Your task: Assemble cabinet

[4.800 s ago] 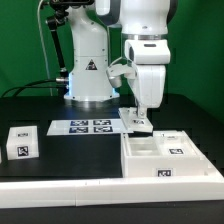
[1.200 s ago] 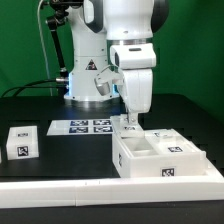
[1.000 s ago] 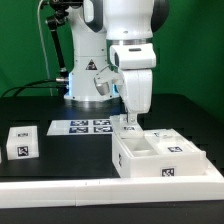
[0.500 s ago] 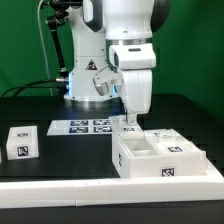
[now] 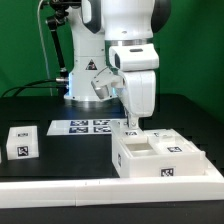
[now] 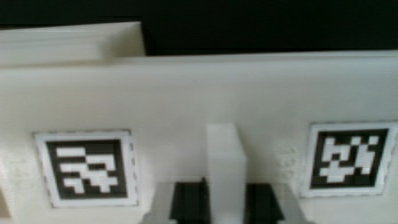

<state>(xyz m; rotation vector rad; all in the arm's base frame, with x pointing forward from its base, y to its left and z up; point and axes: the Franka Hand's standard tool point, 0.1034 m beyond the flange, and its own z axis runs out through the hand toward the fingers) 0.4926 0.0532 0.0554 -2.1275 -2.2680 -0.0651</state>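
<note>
The cabinet (image 5: 160, 157) is a white open box with tagged panels, lying at the front of the table on the exterior view's right. My gripper (image 5: 131, 126) holds a separate white panel at the box's far side. In the wrist view the white panel (image 6: 196, 95) fills the picture, with one tag on each side. A thin white rib (image 6: 224, 170) runs between my two dark fingers (image 6: 180, 205), which sit close against it on both sides. The gripper (image 6: 224, 205) is shut on this rib of the panel.
A small white tagged block (image 5: 20, 142) sits at the exterior view's left. The marker board (image 5: 88, 127) lies flat in front of the white robot base (image 5: 88, 75). A white ledge (image 5: 60, 185) runs along the table's front edge.
Since 4.8 s ago the cabinet has shifted toward the exterior view's left with my gripper. In the last half second the gripper leaned slightly to the right; the cabinet stays put.
</note>
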